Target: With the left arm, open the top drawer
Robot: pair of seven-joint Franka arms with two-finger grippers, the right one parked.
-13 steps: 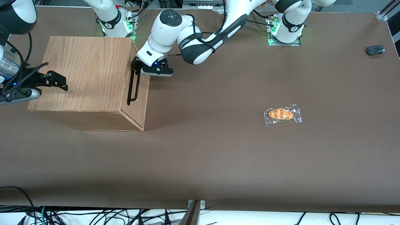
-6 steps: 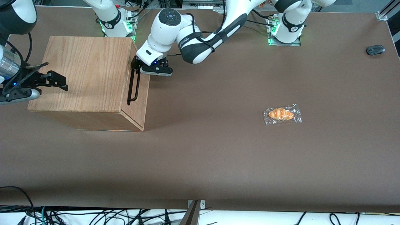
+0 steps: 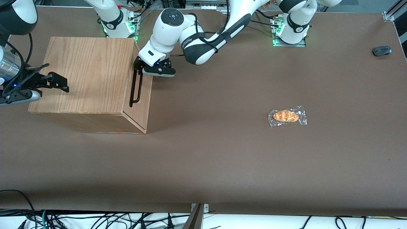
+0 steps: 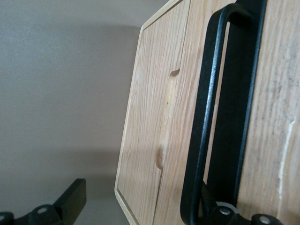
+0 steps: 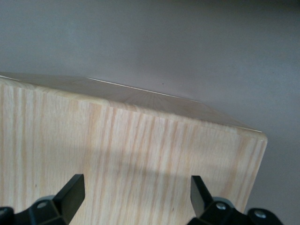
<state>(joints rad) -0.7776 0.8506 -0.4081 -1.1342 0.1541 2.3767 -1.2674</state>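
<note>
Oak-grain wood makes up the box-shaped cabinet [image 3: 86, 79] that we see standing on the brown table [image 3: 222, 152] toward the parked arm's end. Its top drawer [image 3: 144, 92] faces the working arm's end of the table and sits flush with the cabinet front, not pulled out. A long black bar handle [image 3: 136, 86] runs across the drawer front.

We find the left arm [image 3: 190, 38] reaching down to the end of that handle farther from the front camera, with its gripper [image 3: 139, 65] right at the bar. In the left wrist view the handle [image 4: 206, 122] lies between the two black fingers: one fingertip [image 4: 70, 199] stands apart from the wood over the table, while the second sits against the drawer face [image 4: 276, 117] past the bar. The jaws are spread wide around the handle, with a clear gap on the table side, so nothing is clamped.

Below the drawer we see the plain lower panel [image 4: 145, 140] with its finger notch. A wrapped bread roll [image 3: 286, 116] lies well apart, toward the working arm's end, and a computer mouse [image 3: 382, 50] lies farther still.
</note>
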